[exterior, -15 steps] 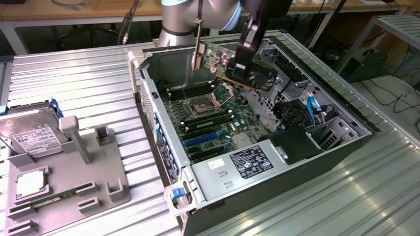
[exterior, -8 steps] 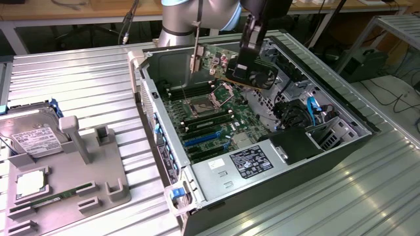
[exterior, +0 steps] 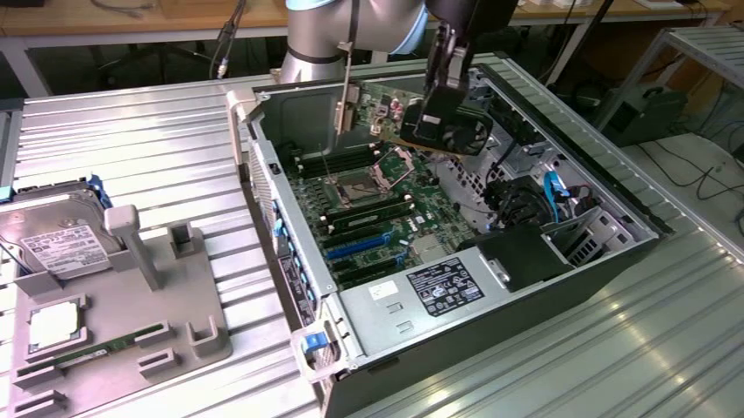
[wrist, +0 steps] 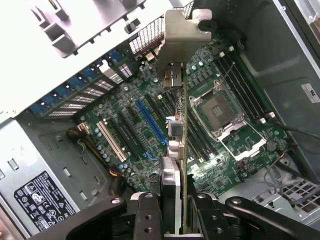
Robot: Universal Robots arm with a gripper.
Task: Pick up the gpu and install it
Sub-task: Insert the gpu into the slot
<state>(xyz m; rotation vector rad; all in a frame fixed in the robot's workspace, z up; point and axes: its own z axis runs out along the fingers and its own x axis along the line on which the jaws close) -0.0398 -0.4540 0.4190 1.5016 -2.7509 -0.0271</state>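
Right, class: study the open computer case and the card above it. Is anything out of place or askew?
The gpu hangs in the gripper above the motherboard, seated in no slot. The processor socket stands open, its metal frame flipped up. Nothing looks damaged or spilled.

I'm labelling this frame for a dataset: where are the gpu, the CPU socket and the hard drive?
gpu [exterior: 465,135], exterior view, on its black cooler.
CPU socket [wrist: 218,109], wrist view, middle of the socket.
hard drive [exterior: 64,246], exterior view, on its white label.
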